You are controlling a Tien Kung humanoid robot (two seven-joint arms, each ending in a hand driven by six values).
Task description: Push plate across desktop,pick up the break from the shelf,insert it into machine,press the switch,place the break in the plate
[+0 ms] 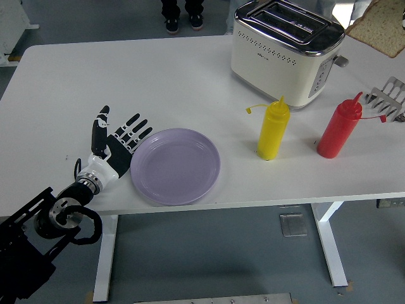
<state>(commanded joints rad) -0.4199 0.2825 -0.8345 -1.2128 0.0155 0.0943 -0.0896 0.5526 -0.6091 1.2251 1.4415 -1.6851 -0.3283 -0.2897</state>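
A lilac plate (176, 166) lies near the table's front edge, left of centre. My left hand (124, 128) is flat and open, its fingers (134, 130) spread against the plate's left rim. A bread slice (378, 30) hangs in the air at the top right, above and right of the cream toaster (285, 50). My right hand grips the slice at the picture's right edge, and almost all of that hand is cut off. The toaster's two slots look empty and its lever (340, 61) faces right.
A yellow squeeze bottle (273, 130) and a red one (338, 130) stand in front of the toaster. A wire rack (389, 98) sits at the right edge. A person's shoes (180, 19) show beyond the far side of the table.
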